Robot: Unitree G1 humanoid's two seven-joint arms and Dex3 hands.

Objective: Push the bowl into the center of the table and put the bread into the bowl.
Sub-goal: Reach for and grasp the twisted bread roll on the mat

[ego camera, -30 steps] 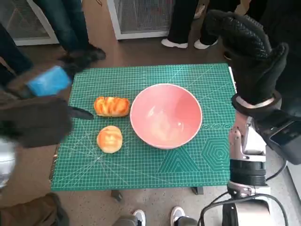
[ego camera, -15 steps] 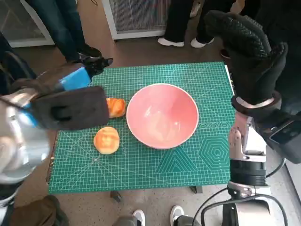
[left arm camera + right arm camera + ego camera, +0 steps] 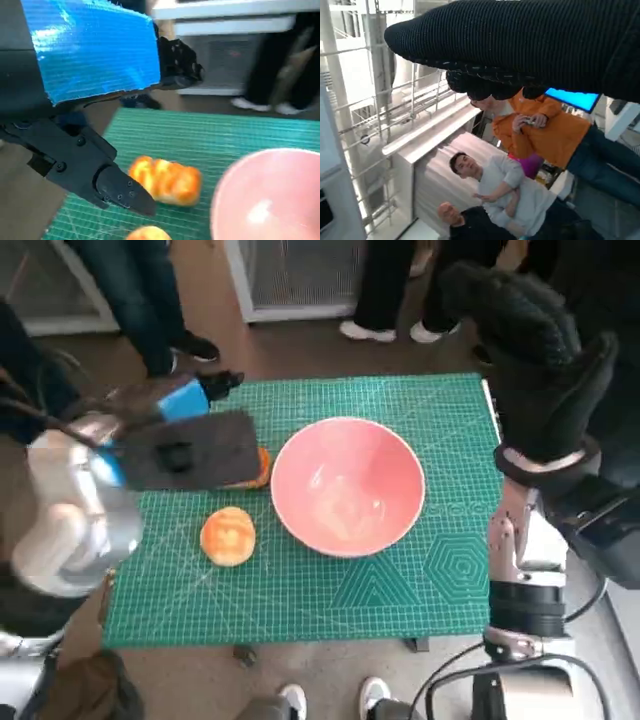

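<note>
While the left hand [image 3: 180, 445] hovers mid-left over the long bread [image 3: 166, 180], fingers [image 3: 117, 187] spread and holding nothing, the bowl [image 3: 347, 485] sits mid-frame on the surface [image 3: 400, 590]. The round bun [image 3: 228, 536] lies lower left with open mat around; the right hand [image 3: 535, 350], upper right past the edge, grasps nothing, fingers loosely curled.

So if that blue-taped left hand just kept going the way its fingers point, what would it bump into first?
Probably the bowl: the left hand hovers above the long bread, fingers aimed nearly level out over it, with the bowl just beyond. Depth is uncertain.

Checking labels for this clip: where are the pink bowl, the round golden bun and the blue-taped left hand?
Pink bowl [image 3: 347, 485]: head view, inner floor of the bowl.
Round golden bun [image 3: 228, 536]: head view, top of the bun.
Blue-taped left hand [image 3: 185, 446]: head view, back of the hand.
</note>
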